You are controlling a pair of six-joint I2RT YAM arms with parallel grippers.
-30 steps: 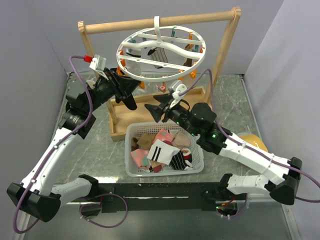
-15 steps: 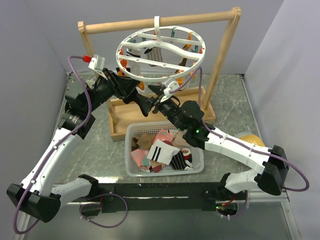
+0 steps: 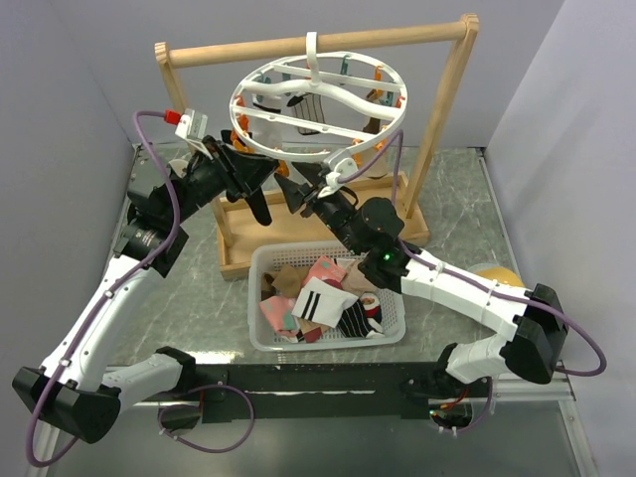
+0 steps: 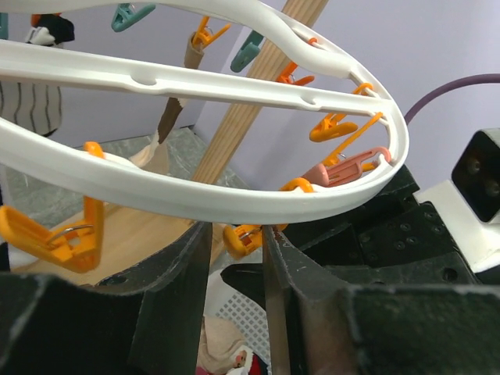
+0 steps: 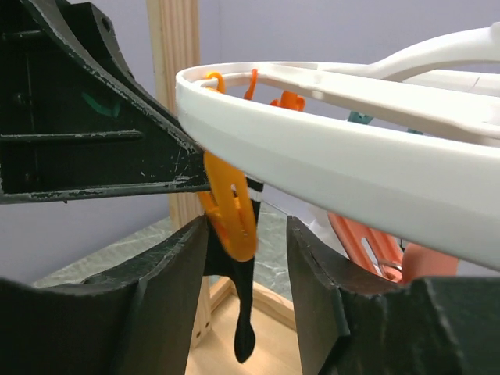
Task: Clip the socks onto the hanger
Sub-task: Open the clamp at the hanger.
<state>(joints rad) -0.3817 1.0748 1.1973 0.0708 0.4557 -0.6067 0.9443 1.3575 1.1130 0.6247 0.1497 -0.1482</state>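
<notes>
The white ring hanger [image 3: 241,124] hangs by its hook from the wooden frame. My left gripper [image 3: 266,179] is just under the ring's near rim [image 4: 195,199]. Its jaws stand narrowly apart, their tips hidden by the rim. A black sock [image 3: 260,206] hangs near those tips. My right gripper [image 3: 295,192] faces it, open. Its fingers straddle an orange peg [image 5: 230,207] under the ring [image 5: 351,172] without touching it. The black sock [image 5: 244,328] dangles behind that peg. The peg also shows in the left wrist view [image 4: 244,238]. Several socks [image 3: 318,298] lie in the basket.
The white mesh basket [image 3: 328,343] stands in front of the wooden frame's base tray [image 3: 238,253]. The frame's crossbar [image 3: 298,47] and posts surround the ring. A striped sock [image 3: 320,111] and a brown sock [image 4: 168,117] hang from pegs. A yellow object [image 3: 497,273] lies at right.
My right gripper has moved up and to the left, from above the basket to the orange peg under the ring. The left gripper has shifted only slightly, and the black sock swung.
</notes>
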